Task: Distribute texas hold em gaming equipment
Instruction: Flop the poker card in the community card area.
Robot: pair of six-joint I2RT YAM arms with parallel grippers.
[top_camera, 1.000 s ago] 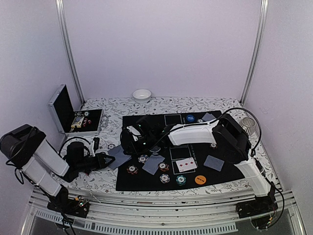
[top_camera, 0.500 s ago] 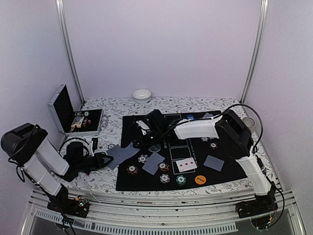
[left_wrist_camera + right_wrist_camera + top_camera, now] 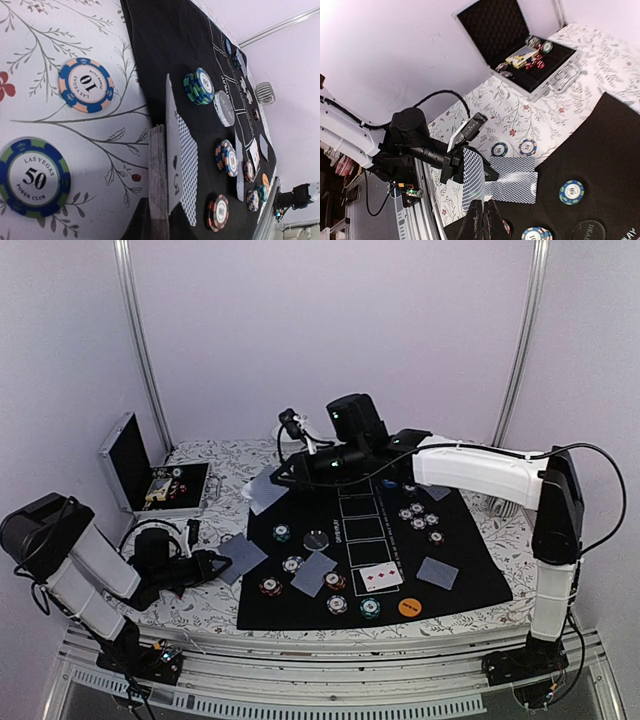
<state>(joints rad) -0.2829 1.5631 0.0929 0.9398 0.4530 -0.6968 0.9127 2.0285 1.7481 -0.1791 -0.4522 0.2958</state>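
This is a robotics lab test cell: a left arm [image 3: 75, 560] and a right arm [image 3: 480, 468] are bolted to a metal rail [image 3: 330, 685] at the table's near edge. Plain white wall panels [image 3: 330, 330] framed by aluminium posts [image 3: 140, 340] enclose the table, which is covered by a floral tablecloth [image 3: 215, 608].

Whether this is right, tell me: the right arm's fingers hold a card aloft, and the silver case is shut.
No. The silver case stands open, lid raised, as the top external view shows. The right arm's fingers do hold a card aloft.
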